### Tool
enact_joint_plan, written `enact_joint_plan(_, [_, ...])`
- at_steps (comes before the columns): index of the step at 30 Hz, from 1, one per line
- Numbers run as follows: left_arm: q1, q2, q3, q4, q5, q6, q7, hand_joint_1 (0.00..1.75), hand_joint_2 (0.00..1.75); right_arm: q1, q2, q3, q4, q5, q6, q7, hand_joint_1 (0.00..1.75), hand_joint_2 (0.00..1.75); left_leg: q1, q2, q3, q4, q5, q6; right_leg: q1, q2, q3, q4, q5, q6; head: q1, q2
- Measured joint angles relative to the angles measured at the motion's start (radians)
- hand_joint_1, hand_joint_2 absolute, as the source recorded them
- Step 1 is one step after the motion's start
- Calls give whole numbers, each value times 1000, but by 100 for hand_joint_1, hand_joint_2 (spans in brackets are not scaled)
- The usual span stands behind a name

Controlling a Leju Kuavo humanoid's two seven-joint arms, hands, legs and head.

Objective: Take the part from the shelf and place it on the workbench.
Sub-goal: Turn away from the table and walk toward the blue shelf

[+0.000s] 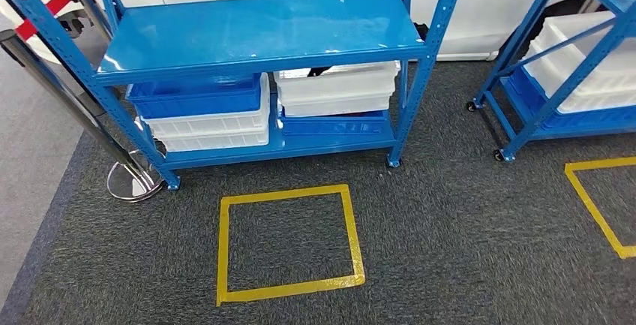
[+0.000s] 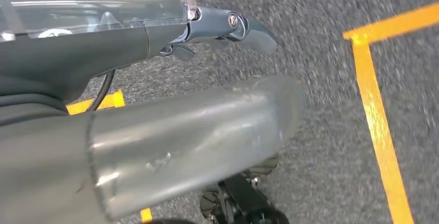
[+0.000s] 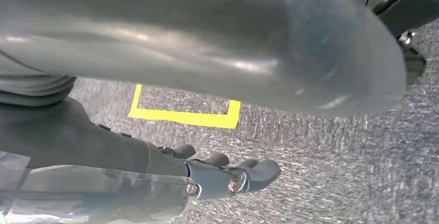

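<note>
Both hands hang released over the dark carpet: left hand (image 2: 228,30), right hand (image 3: 228,175). The part presumably lies in a white plastic bin (image 1: 335,85) at twelve o'clock under the blue steel shelf (image 1: 262,28); I cannot tell which. A low reach risks striking that shelf's edge.

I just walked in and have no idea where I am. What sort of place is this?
Probably a warehouse or factory test area. Blue metal shelves hold stacked blue and white bins, yellow tape squares mark spots on the grey carpet, and a second shelf stands to the right.
</note>
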Motion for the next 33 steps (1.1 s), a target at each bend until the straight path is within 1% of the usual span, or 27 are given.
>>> enact_joint_plan(1, [2, 0, 0, 0, 0, 1, 0, 0, 0, -2, -1, 0, 0, 1, 0, 0, 0, 0, 3, -10, 6, -10, 17, 5, 0, 3, 6, 0, -5, 7, 1, 0])
enact_joint_plan(2, [4, -1, 0, 0, 0, 1, -1, 0, 0, -3, -2, 0, 0, 1, 0, 0, 0, 0, 7, -20, 12, -19, 26, 11, -1, 21, 6, 11, -17, 12, 3, 0])
enact_joint_plan(3, [3, -1, 1, 0, 0, 1, -2, 0, 0, -4, -3, -1, 0, 2, -1, -1, 0, 0, 12, -29, 17, -29, 34, 15, -3, 50, -5, 39, -37, 17, 6, 0])
enact_joint_plan(4, [1, -2, 1, 0, 0, 1, -2, 0, 0, -3, -4, -3, 0, 2, -1, -1, 0, 0, 15, -37, 19, -35, 38, 19, -6, 84, -28, 87, -65, 21, 9, 0])
enact_joint_plan(5, [-1, -2, 1, 0, 0, 0, -3, 0, 0, -3, -4, -5, 0, 1, -2, -2, 0, 0, 16, -46, 17, -36, 39, 23, -9, 107, -62, 149, -96, 24, 11, 0])
enact_joint_plan(6, [-3, -3, 1, 0, 0, 0, -3, 0, 0, -2, -4, -7, 0, 0, -4, -2, 0, 0, 15, -55, 16, -36, 38, 24, -11, 117, -95, 208, -117, 26, 12, 0])
enact_joint_plan(7, [-3, -3, 1, 0, 0, -1, -4, 0, 0, -2, -4, -10, 0, 0, -5, -2, 0, 0, 15, -63, 16, -35, 36, 23, -13, 120, -118, 245, -120, 28, 12, 0])
enact_joint_plan(8, [-2, -3, 1, 0, 0, -2, -4, 0, 0, -1, -5, -12, 0, 0, -5, -2, 0, 0, 15, -70, 19, -34, 33, 22, -15, 121, -125, 246, -103, 30, 12, 0])
enact_joint_plan(9, [-1, -3, 1, 0, 0, -3, -4, 0, 0, -1, -6, -14, 0, -1, -6, -2, 0, 0, 15, -76, 22, -32, 30, 19, -17, 121, -113, 209, -67, 32, 12, 0])
enact_joint_plan(10, [-1, -4, 1, 0, 0, -3, -4, 0, 0, 0, -6, -16, 0, -1, -6, -3, 0, 0, 16, -81, 26, -29, 25, 16, -19, 121, -86, 143, -24, 32, 12, 0])
enact_joint_plan(11, [-1, -4, 1, 0, 0, -4, -4, 0, 0, 0, -7, -18, 0, -1, -6, -3, 0, 0, 15, -85, 29, -25, 19, 10, -20, 122, -59, 79, 5, 32, 13, 0])
enact_joint_plan(12, [-1, -4, 1, 0, 0, -5, -4, 0, 0, -1, -8, -20, 0, -1, -6, -4, 0, 0, 14, -88, 29, -21, 13, 4, -20, 124, -38, 31, 22, 30, 12, 0])
enact_joint_plan(13, [-1, -3, 2, 0, 0, -5, -4, 0, 0, -2, -8, -22, 0, -1, -6, -5, 0, 0, 13, -89, 29, -19, 8, -3, -18, 125, -26, 5, 25, 26, 11, 0])
enact_joint_plan(16, [-2, -4, 2, 0, 0, -5, -4, 0, 0, -4, -7, -24, 0, -2, -6, -6, 0, 0, 13, -90, 35, -20, -1, -20, -16, 125, -17, -6, 17, 9, 8, 0])
enact_joint_plan(18, [-2, -5, 2, 0, 0, -5, -4, 0, 0, -3, -6, -25, 0, -2, -6, -7, 0, 0, 15, -84, 22, 22, -25, -31, -21, 122, -5, -14, 15, -4, 5, 0])
enact_joint_plan(19, [-2, -5, 2, 0, 0, -5, -4, 0, 0, -3, -6, -25, 0, -2, -6, -7, 0, 0, 17, -80, -2, 74, -49, -36, -22, 120, 0, -16, 12, -9, 2, 0])
enact_joint_plan(21, [-2, -4, 2, 0, 1, -5, -3, 0, 0, -2, -6, -25, 0, -2, -5, -8, 0, 0, 19, -74, -82, 214, -102, -43, -20, 118, 9, -17, 3, -14, 0, 0])
enact_joint_plan(22, [-1, -3, 2, 0, 1, -5, -2, 0, 0, -1, -6, -26, 0, -3, -4, -8, 0, 0, 20, -74, -118, 266, -111, -44, -19, 118, 16, -17, -3, -14, -1, 0])
enact_joint_plan(23, [1, -3, 2, 0, 1, -5, -1, 0, 0, -1, -6, -26, 0, -3, -4, -8, 0, 0, 20, -73, -137, 283, -98, -44, -19, 118, 24, -17, -10, -13, -1, 0])
enact_joint_plan(24, [2, -3, 2, 0, 1, -5, -1, 0, 0, -1, -6, -26, 0, -4, -3, -8, 0, 0, 19, -73, -134, 255, -62, -41, -18, 119, 35, -17, -18, -12, -1, 0])
enact_joint_plan(25, [3, -3, 2, 0, 1, -5, 0, 0, 0, 0, -6, -27, 0, -4, -3, -8, 0, 0, 19, -72, -115, 193, -12, -35, -17, 118, 48, -17, -27, -10, -1, 0])
enact_joint_plan(26, [4, -3, 2, 0, 1, -5, 0, 0, 0, 0, -6, -27, 0, -4, -3, -8, 0, 0, 16, -71, -89, 124, 29, -28, -17, 118, 59, -18, -36, -8, 0, 0])
enact_joint_plan(27, [5, -3, 3, 0, 1, -5, 0, 0, 0, 0, -6, -28, 0, -4, -3, -8, 0, 0, 13, -69, -63, 63, 55, -20, -16, 118, 68, -20, -44, -3, 1, 0])
enact_joint_plan(28, [4, -2, 3, 0, 1, -5, 1, 0, 0, 0, -5, -28, 0, -4, -2, -8, 0, 0, 9, -67, -47, 26, 64, -12, -15, 118, 73, -23, -50, 2, 1, 0])
enact_joint_plan(31, [5, -2, 4, 0, 2, -5, 1, 0, 0, -2, -5, -29, 0, -5, -2, -7, 0, 0, 6, -70, -23, -11, 50, 8, -14, 116, 85, -18, -45, 22, 1, 0])
enact_joint_plan(32, [6, -2, 5, 0, 2, -5, 1, 0, 0, -2, -5, -30, 0, -5, -2, -7, 0, 0, 8, -72, -10, -21, 46, 14, -15, 117, 85, -1, -43, 27, 2, 0])
enact_joint_plan(33, [6, -2, 6, 0, 2, -5, 1, 0, 0, -2, -6, -30, 0, -5, -2, -7, 0, 0, 10, -73, 4, -29, 43, 21, -16, 118, 74, 28, -49, 31, 4, 0])
